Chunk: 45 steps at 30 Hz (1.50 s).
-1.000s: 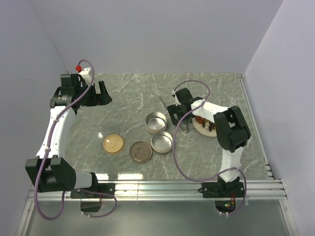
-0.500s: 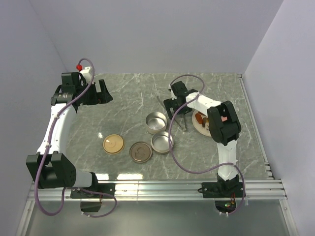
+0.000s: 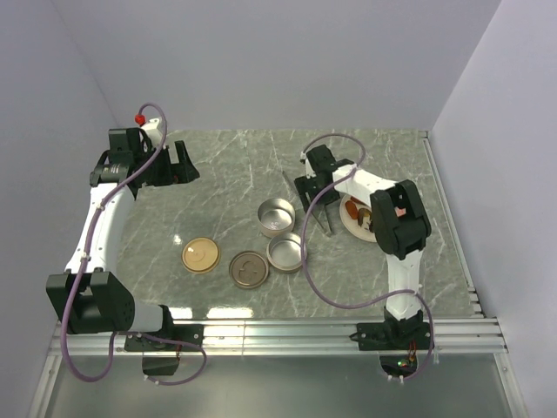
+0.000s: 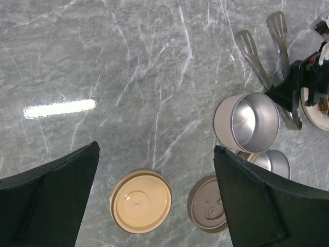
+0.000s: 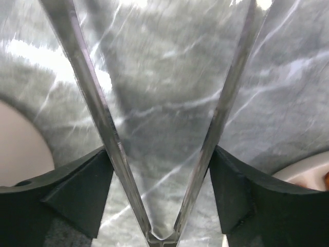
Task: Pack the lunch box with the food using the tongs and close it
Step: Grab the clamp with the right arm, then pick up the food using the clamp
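Note:
The silver tongs (image 3: 305, 193) lie on the marble between the steel tins and the pink plate (image 3: 346, 226). My right gripper (image 3: 318, 203) is down over them near their joined end. In the right wrist view both slim arms of the tongs (image 5: 95, 103) run up in a V between my fingers (image 5: 77, 193), and each finger presses against one arm. The food (image 3: 357, 212), reddish-brown and dark pieces, sits on the plate to the right. The lunch box stands apart as two open tins (image 3: 277, 216) (image 3: 286, 252). My left gripper (image 3: 178, 164) hangs open high at the far left, holding nothing.
A tan lid (image 4: 140, 201) and a brown lid (image 4: 206, 205) lie flat to the left of the tins (image 4: 247, 123). The tongs' flat spatula tips (image 4: 247, 43) point to the far side. Walls close the table at the back and sides.
My right gripper shifted a little over the tongs, and its fingers closed in against the two arms. The left arm has stayed still.

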Tool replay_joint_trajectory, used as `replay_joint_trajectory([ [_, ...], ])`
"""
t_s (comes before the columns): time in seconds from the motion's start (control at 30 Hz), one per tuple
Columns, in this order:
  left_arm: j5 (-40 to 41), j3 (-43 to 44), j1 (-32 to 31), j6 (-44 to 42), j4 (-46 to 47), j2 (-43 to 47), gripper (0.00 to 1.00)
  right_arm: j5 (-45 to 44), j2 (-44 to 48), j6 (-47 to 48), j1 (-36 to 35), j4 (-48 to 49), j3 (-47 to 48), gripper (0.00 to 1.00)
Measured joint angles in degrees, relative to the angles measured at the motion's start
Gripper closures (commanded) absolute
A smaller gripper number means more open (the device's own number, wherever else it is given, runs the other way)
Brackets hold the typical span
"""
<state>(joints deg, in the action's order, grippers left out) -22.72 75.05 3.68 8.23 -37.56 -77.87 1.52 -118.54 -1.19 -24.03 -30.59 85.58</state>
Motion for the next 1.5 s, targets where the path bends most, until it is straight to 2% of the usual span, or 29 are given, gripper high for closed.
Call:
replay_joint_trajectory([
  [0.27,-1.4,0.1,0.0,0.0,0.0,0.0,0.01,4.4,4.9,2.3,0.9,-4.0,-0.7,0.25],
  [0.87,-6.9,1.9,0.0,0.0,0.0,1.1,0.01,16.5,16.6,8.9,4.2,-17.2,7.6,0.25],
  [1.0,-7.8,2.0,0.0,0.1,0.0,1.3,0.01,18.3,20.4,11.5,7.1,-21.3,7.6,0.25],
  [1.23,-10.1,2.0,0.0,0.2,0.5,2.0,0.01,20.9,29.4,16.7,17.2,-27.2,6.5,0.25],
  [1.5,-11.8,2.5,0.0,0.2,0.5,2.5,0.01,17.7,41.9,21.9,23.4,-30.7,-4.1,0.24],
])
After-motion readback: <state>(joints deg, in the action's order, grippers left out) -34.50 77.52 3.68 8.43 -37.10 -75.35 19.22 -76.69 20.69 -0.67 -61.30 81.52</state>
